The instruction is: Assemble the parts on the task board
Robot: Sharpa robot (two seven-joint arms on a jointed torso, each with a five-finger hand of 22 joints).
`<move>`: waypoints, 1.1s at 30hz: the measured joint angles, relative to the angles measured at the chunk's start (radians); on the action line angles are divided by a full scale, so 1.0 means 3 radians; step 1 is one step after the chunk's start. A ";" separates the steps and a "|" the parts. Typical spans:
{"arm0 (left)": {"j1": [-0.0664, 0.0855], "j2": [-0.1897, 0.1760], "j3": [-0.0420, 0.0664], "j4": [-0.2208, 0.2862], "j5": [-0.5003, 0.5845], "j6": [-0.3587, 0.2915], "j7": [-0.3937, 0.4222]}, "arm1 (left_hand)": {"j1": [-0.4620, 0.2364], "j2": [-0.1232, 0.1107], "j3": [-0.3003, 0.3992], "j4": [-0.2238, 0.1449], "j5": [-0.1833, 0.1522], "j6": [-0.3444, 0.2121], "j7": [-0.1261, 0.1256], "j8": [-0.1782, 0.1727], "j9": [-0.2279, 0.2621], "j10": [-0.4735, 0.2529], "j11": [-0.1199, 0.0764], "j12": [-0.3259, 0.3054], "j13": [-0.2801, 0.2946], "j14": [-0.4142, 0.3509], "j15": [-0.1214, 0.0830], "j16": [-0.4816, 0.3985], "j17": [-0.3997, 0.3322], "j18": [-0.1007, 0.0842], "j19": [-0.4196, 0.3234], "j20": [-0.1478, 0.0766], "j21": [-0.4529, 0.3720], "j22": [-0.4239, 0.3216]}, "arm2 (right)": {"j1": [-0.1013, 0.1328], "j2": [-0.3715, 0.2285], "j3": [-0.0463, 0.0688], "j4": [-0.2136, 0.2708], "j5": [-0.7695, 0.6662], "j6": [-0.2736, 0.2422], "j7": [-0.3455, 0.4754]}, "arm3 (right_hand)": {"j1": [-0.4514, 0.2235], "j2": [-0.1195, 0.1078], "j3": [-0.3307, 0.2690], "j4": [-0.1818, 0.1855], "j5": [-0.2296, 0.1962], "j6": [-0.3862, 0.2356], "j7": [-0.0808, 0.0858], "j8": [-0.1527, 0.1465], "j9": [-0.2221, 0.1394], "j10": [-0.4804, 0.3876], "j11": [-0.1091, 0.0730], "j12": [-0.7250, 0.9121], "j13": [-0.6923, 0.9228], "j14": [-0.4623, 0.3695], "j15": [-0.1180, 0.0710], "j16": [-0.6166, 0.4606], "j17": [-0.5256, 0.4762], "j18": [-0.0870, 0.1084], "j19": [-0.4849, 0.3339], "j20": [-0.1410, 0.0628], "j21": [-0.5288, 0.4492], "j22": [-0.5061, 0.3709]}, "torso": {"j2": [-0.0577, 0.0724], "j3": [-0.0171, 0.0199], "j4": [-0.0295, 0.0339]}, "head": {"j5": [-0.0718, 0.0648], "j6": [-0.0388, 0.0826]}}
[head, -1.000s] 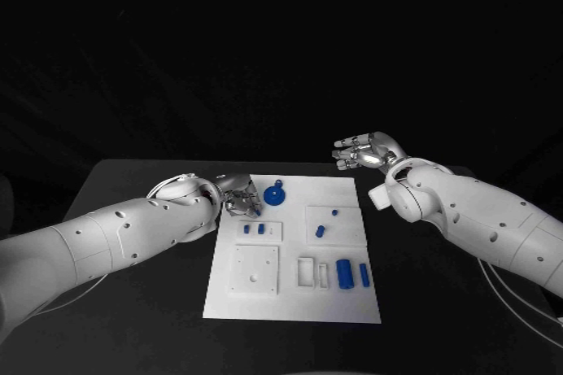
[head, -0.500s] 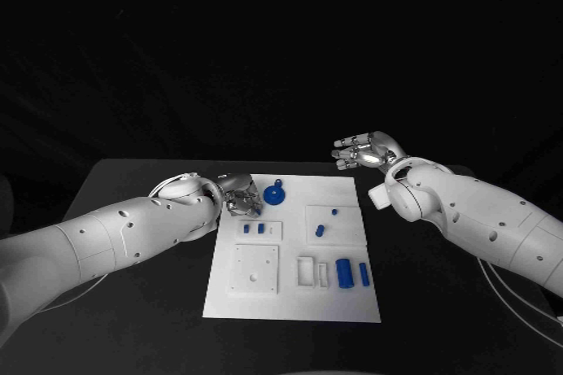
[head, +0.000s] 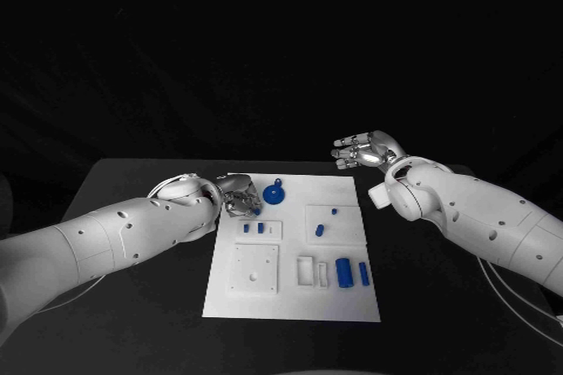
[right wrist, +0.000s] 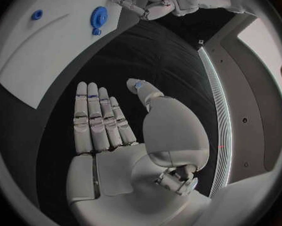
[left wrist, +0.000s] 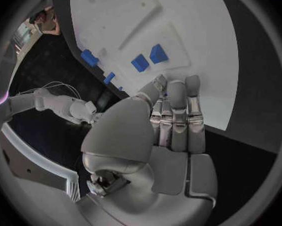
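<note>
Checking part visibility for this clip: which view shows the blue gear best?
The right wrist view: the blue gear shows its toothed rim clearly on the task board. The head view shows the gear smaller, beside the left hand. In the left wrist view I cannot pick it out.

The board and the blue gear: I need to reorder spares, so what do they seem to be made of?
The board looks like matte white plastic: an even, dull surface with shallow moulded recesses. The blue gear looks like solid-coloured plastic, toothed, without metallic shine; it may be printed or moulded, which these views cannot settle.
</note>
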 measured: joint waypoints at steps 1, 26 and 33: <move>-0.0001 -0.0001 -0.0001 0.0000 -0.0001 0.0000 -0.0002 | -0.0013 -0.0013 0.0005 -0.0005 0.0000 -0.0043 -0.0001 0.0003 -0.0002 0.0000 0.0000 0.0000 0.0000 0.0000 0.0000 0.0000 0.0000 0.0000 0.0000 0.0000 0.0000 0.0000 | 0.0000 0.0000 0.0000 -0.0001 0.0000 0.0000 0.0000 | 0.0000 0.0000 0.0000 0.0000 0.0000 0.0000 0.0000 0.0000 0.0000 0.0000 0.0000 0.0000 0.0000 -0.0001 0.0001 0.0000 0.0000 0.0000 0.0000 0.0000 0.0000 0.0000 | 0.0000 0.0000 0.0000 | 0.0000 0.0000; -0.0007 -0.0048 0.0001 -0.0016 -0.0006 -0.0008 -0.0069 | -0.0060 -0.0124 0.0084 0.0009 -0.0039 -0.0518 -0.0042 0.0006 -0.0018 0.0041 -0.0041 0.0000 -0.0002 0.0000 0.0000 0.0014 0.0002 0.0001 0.0000 0.0000 0.0015 0.0000 | 0.0000 -0.0002 0.0000 -0.0020 -0.0090 0.0014 0.0007 | 0.0075 0.0027 0.0137 -0.0117 -0.0076 0.0455 -0.0057 0.0006 0.0024 0.0077 -0.0049 0.0000 -0.0004 0.0043 -0.0057 0.0032 0.0000 0.0000 0.0050 -0.0035 0.0031 0.0003 | 0.0000 -0.0002 -0.0003 | -0.0018 0.0011; 0.0027 -0.0146 0.0062 -0.0061 0.0230 -0.0066 -0.0081 | -0.0060 -0.0124 0.0174 -0.0027 -0.0023 -0.0196 0.0051 0.0006 -0.0010 -0.0060 0.0025 0.0000 -0.0002 -0.0125 0.0027 -0.0284 -0.0129 0.0002 -0.0078 0.0017 -0.0075 0.0000 | -0.0002 -0.0022 0.0000 -0.0028 -0.0522 0.0157 0.0058 | 0.0269 0.0101 0.0222 -0.0312 -0.0249 0.0855 -0.0161 0.0029 0.0050 0.0507 -0.0202 -0.0014 -0.0004 0.0651 -0.0324 0.0316 0.0116 0.0054 0.0611 -0.0298 0.0401 0.0158 | -0.0003 0.0002 -0.0001 | -0.0043 0.0033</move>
